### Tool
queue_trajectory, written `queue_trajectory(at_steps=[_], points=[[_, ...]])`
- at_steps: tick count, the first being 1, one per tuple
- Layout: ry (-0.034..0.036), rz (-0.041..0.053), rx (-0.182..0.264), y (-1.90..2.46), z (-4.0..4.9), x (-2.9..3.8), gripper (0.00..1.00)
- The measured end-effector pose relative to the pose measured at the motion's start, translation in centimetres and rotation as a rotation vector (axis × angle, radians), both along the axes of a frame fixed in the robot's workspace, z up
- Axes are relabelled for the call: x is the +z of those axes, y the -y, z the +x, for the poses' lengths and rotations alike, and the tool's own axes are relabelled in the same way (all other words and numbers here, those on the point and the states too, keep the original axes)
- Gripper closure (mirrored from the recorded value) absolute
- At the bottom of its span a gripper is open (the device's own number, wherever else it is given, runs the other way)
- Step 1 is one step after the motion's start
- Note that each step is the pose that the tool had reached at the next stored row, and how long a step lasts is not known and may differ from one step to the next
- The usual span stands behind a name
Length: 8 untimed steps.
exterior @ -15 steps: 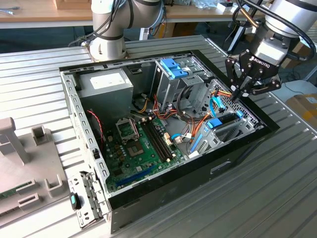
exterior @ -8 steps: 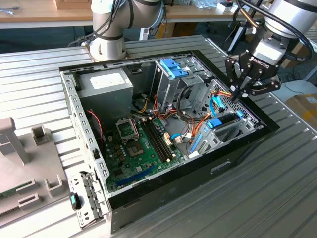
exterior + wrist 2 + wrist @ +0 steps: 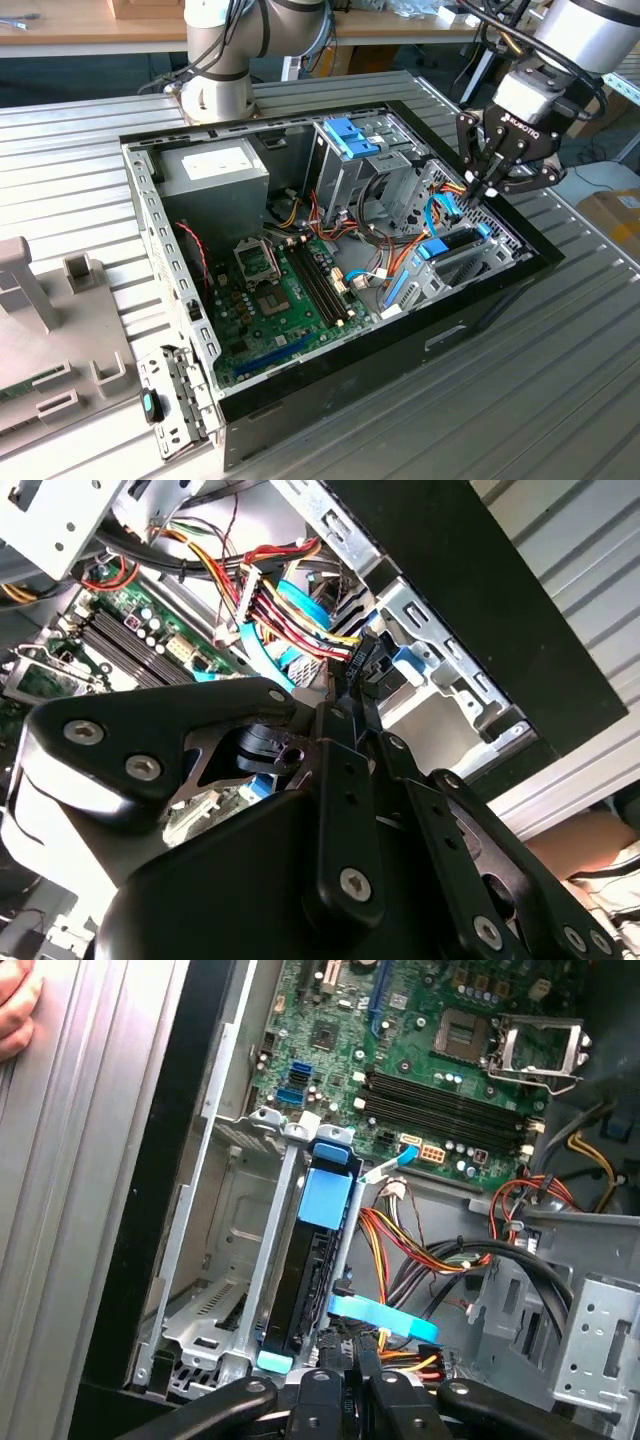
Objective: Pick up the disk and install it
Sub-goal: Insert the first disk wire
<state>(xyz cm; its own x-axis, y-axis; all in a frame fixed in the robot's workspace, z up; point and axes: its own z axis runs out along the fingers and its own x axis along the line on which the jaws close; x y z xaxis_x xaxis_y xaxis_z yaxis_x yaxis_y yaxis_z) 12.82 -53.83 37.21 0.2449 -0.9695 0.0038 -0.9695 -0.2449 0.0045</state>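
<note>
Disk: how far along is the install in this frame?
Looks done: the disk in its blue carrier sits inside the drive bay. In hand: the end effector is shut on a black cable connector beside it. Left: I can't tell whether that connector is plugged in.

Tight corner, open middle

The black gripper (image 3: pixel 478 192) hangs in a crowded corner of the black open computer case (image 3: pixel 350 372). A bunch of red, yellow and orange wires (image 3: pixel 420 1255) and a flat blue cable (image 3: pixel 385 1317) cross the way just beside it. The disk in its bright blue plastic carrier (image 3: pixel 325 1195) fills one slot of the silver metal cage (image 3: pixel 262 1260). The slot next to it, by the case wall, is open. Over the flat green circuit board (image 3: pixel 265 310) there is lots of room. The ribbed grey metal table (image 3: pixel 560 400) is free on the exterior view's right.
</note>
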Motion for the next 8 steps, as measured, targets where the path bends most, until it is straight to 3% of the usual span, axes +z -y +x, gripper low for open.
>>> queue_trajectory(at_steps=[3, 5, 8], points=[[0.0, -0.0002, -0.028, 0.01, -0.5, -0.09, 0.83], [0.0, -0.0019, -0.074, 0.02, -0.51, -0.22, 0.83], [0.0, -0.0027, -0.099, 0.01, -0.51, -0.28, 0.83]])
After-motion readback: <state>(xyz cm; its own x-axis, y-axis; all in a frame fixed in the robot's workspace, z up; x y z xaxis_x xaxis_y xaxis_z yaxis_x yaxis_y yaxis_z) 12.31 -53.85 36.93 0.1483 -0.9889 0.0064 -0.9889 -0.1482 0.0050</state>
